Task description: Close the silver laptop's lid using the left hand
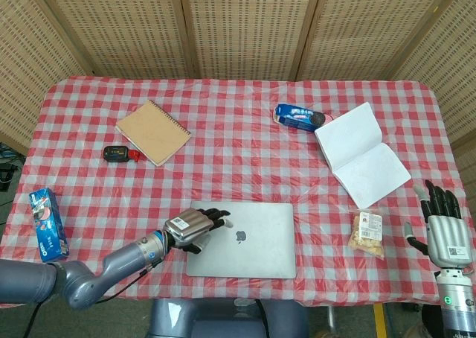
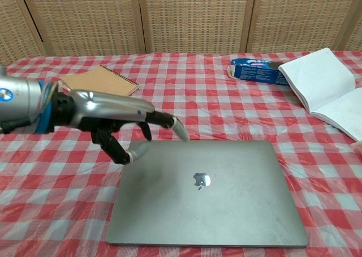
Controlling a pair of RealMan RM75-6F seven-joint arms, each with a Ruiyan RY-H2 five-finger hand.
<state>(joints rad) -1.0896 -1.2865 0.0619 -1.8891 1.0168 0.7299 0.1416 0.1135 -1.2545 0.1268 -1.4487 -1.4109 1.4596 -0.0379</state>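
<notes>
The silver laptop (image 1: 242, 239) lies shut flat at the surface's (image 1: 245, 167) six o'clock edge. The left hand (image 1: 195, 225) hovers released, fingers spread, over its nine o'clock side. The lid looks stiff, smooth and slippery; press its flat top, not its edges.
</notes>
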